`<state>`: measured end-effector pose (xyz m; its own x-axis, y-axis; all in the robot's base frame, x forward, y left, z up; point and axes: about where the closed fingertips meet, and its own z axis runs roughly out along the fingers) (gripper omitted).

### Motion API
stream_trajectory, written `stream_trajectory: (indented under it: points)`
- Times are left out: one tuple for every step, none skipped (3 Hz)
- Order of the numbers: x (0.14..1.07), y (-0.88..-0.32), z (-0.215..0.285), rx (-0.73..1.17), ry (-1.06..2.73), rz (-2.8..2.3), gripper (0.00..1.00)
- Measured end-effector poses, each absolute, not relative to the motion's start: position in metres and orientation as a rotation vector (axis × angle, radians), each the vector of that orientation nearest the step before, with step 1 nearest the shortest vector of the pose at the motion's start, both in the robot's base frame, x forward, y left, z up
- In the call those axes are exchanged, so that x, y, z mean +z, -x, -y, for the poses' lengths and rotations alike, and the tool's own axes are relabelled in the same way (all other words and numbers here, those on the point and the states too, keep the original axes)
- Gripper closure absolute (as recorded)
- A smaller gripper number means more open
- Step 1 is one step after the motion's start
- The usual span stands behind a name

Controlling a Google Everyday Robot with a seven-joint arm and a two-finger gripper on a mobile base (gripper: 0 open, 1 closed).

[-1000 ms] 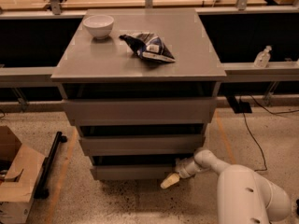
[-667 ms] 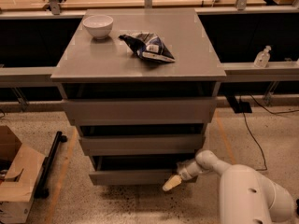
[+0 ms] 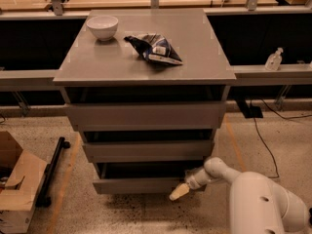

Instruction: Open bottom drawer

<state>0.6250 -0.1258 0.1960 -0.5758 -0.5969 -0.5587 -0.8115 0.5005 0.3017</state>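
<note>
The bottom drawer (image 3: 139, 184) is the lowest and narrowest of three flat grey drawer fronts under the grey cabinet top. It stands pulled out a little, with a dark gap above its front panel. My gripper (image 3: 179, 191) is at the drawer's right front corner, low near the floor, with its pale fingertip touching the panel's lower right edge. The white arm (image 3: 253, 199) reaches in from the lower right.
A white bowl (image 3: 102, 26) and a dark snack bag (image 3: 155, 48) lie on the cabinet top (image 3: 195, 57). The middle drawer (image 3: 146, 150) and top drawer (image 3: 146, 115) sit above. A cardboard box (image 3: 17, 184) and a black bar (image 3: 51, 169) are on the floor at left. A clear bottle (image 3: 274, 58) stands on the right ledge.
The bottom drawer has slid out slightly toward the camera, and my gripper has moved with it, a little forward and down at its right corner.
</note>
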Motion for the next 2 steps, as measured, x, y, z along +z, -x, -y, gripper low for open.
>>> stream_trajectory:
  points:
    - [0.1949,-0.6241,0.1244,0.775,1.171,-2.369,0.15]
    - [0.197,-0.624,0.1244,0.775,1.171,-2.369,0.38]
